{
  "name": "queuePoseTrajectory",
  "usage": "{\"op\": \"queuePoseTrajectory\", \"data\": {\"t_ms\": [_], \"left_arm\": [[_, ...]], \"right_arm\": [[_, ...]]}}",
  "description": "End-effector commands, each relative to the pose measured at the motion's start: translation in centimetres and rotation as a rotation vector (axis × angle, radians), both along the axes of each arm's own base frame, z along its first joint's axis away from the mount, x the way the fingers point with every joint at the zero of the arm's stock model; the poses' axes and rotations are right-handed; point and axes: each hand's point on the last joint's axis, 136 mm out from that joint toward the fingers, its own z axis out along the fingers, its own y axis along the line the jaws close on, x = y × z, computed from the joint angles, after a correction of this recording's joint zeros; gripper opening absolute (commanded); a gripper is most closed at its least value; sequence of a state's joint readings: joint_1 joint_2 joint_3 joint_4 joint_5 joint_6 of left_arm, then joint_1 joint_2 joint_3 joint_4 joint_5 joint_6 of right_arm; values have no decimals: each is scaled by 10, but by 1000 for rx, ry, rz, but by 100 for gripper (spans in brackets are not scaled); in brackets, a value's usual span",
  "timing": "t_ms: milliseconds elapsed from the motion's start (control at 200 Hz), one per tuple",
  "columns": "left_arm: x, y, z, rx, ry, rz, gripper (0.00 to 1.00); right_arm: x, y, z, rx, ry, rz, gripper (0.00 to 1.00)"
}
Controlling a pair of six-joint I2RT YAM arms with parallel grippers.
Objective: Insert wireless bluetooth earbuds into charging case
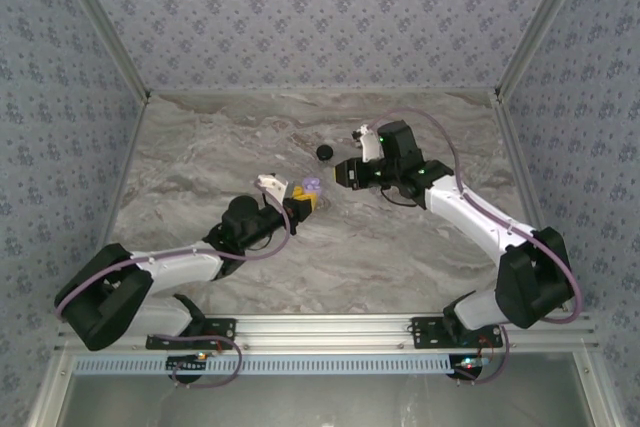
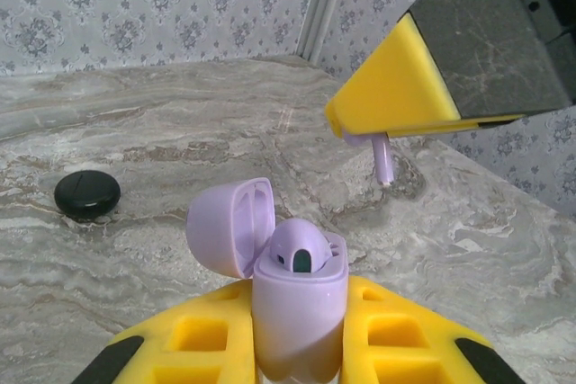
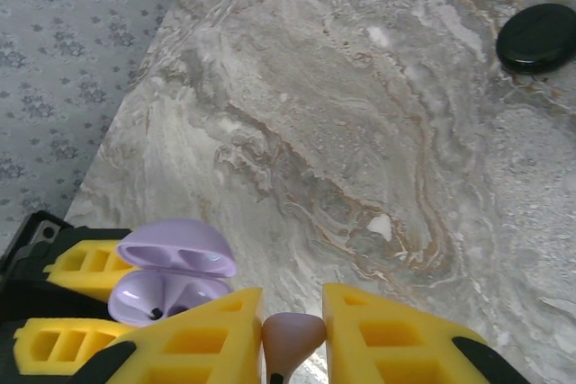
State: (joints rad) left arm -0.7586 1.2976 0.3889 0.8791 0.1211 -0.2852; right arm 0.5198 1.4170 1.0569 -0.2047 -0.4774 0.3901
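The charging case [image 2: 300, 312] is pale lavender with its lid [image 2: 229, 227] swung open to the left. My left gripper [image 2: 300, 348] is shut on its body and holds it upright. One lavender earbud [image 2: 300, 247] sits in the case. My right gripper [image 3: 292, 339] is shut on a second lavender earbud [image 3: 292, 334], whose stem [image 2: 383, 157] points down from the yellow fingers [image 2: 405, 78]. That earbud hangs above and to the right of the open case [image 3: 166, 281], apart from it. From above, both grippers [image 1: 300, 202] [image 1: 343, 175] meet near the table's middle.
A small black round puck [image 1: 324, 152] lies on the marble table [image 1: 200, 147] behind the grippers, also seen as a black disc [image 2: 87, 194] left of the case. Patterned walls enclose the table on three sides.
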Motion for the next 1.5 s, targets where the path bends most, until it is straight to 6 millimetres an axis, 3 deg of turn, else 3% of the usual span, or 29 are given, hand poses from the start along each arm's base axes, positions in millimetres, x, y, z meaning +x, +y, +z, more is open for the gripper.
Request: {"op": "queuePoseTrajectory", "data": {"t_ms": [0, 640, 1494], "left_arm": [[3, -2, 15, -46, -50, 6, 10], [1, -14, 20, -57, -69, -17, 10], [2, -20, 32, -110, -73, -13, 11]], "right_arm": [[-4, 9, 22, 47, -38, 18, 24], [-9, 27, 41, 93, -84, 38, 24], [-5, 33, 37, 107, -80, 7, 24]]}}
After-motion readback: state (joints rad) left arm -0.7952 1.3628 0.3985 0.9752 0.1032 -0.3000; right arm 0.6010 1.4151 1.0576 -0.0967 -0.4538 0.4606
